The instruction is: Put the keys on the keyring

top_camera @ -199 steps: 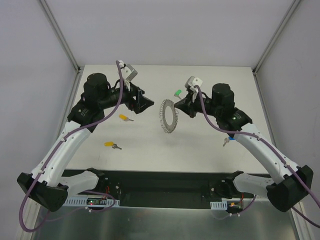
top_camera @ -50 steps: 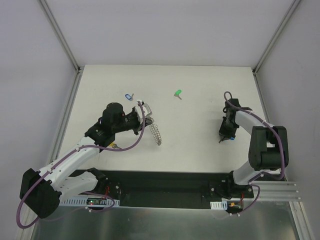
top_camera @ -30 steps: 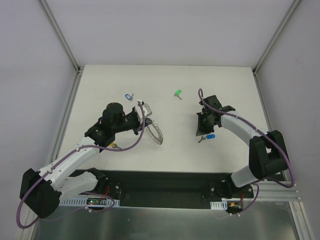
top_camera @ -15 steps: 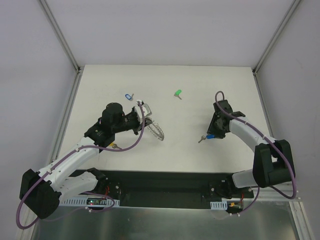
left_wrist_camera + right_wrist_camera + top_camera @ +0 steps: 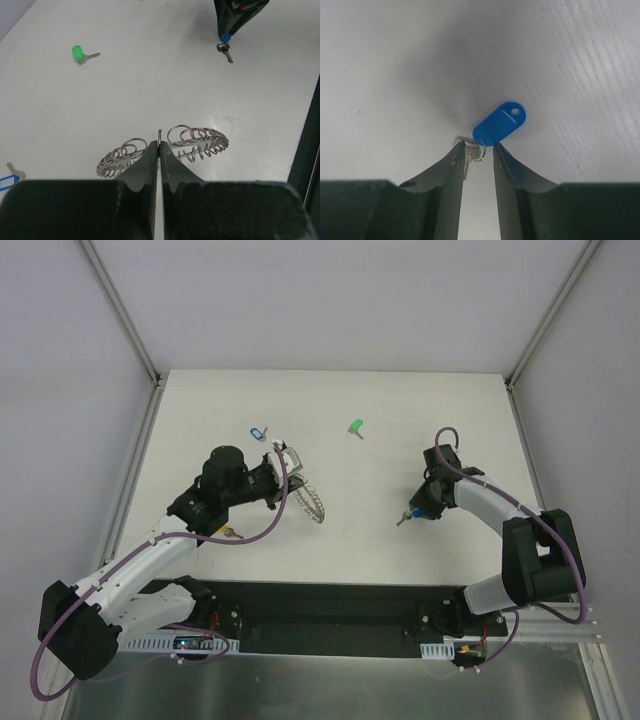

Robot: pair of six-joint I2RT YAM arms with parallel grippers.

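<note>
- Two white-and-black arms, bolted to a black rail (image 5: 330,615) at the near edge; brushed sheet metal lies in front of it.
- Left gripper (image 5: 159,146) — matt black wedge fingers pressed flat together, pinching the thin wire rim of the keyring.
- Keyring (image 5: 200,136) — silver-grey wire, wreath-like, its rim fringed with many small round loops. It is held on edge left of centre. The left wrist view shows its arc spreading to either side of the fingers, while the overhead view reduces it to a narrow leaning sliver. Whether its lower edge touches the surface cannot be told.
- Right gripper (image 5: 478,145) — black tapered fingers spread part way, pointed down right of centre. The tips straddle the small split ring of the solid-blue key, with no clamp evident.
- Solid-blue key (image 5: 499,123) — flat on the surface. It has a glossy oblong plastic head with rounded ends, a punched hole and a short slot. Its silver metal is mostly hidden behind one finger. Only the right wrist view gives this detail; from overhead it is a blue speck with a silver tip.
- Pale-blue key (image 5: 258,432) — farther back, beyond the left gripper.
- Green key (image 5: 355,426) — bright green head with a short silver shank, farther back near the middle and well apart from both grippers.
- Table (image 5: 400,400) — white and matt; a faint streaked grain shows in the right wrist view only.
- Walls (image 5: 330,300) — plain and pale, with aluminium posts (image 5: 120,310) at the far corners.
</note>
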